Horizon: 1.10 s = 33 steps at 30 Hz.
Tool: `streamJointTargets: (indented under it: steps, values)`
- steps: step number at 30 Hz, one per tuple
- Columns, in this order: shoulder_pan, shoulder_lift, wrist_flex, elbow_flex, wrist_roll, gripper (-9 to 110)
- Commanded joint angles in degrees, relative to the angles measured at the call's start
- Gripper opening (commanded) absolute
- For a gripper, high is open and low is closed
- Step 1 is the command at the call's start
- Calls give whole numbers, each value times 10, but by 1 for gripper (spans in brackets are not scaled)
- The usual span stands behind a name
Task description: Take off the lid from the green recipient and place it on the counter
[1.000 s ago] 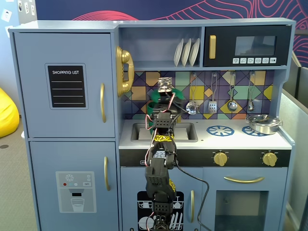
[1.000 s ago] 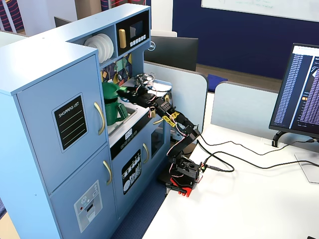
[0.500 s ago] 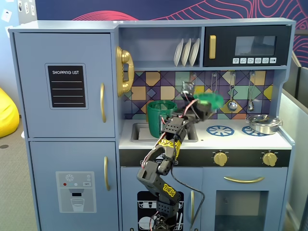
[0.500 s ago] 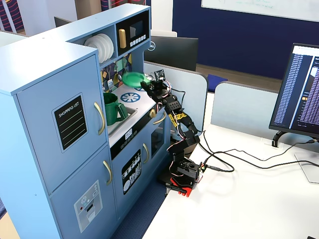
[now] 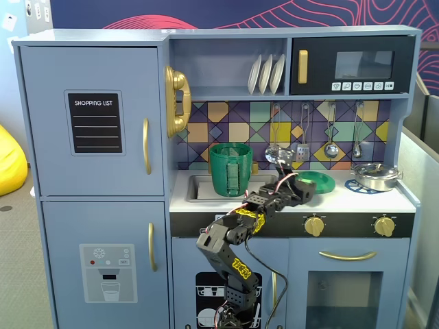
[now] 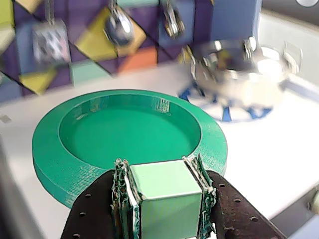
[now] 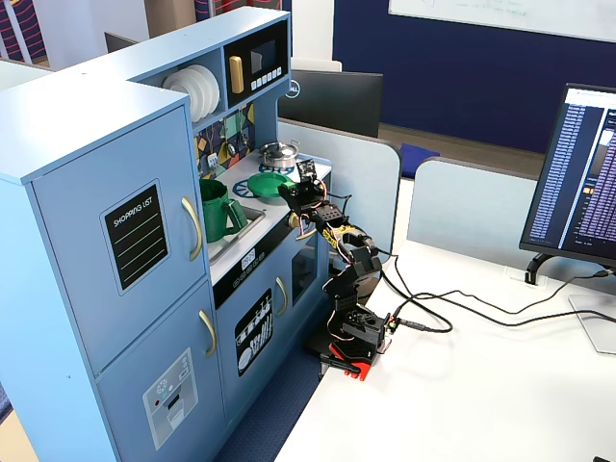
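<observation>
Pincer (image 6: 162, 191) on one lid (image 6: 99, 144)

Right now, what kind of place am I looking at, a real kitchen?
Probably not: it looks like a toy play kitchen standing in an office. A computer monitor sits on the white desk beside it, with partition panels behind.
</observation>
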Motion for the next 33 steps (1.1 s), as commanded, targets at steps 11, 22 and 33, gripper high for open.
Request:
streamJointTargets:
  steps: [11,22,33]
  values:
    - [0,-92,-144,20,4,0]
    - [-6,-62,-109,21,49,29]
    - [-31,185,114,41,91,35]
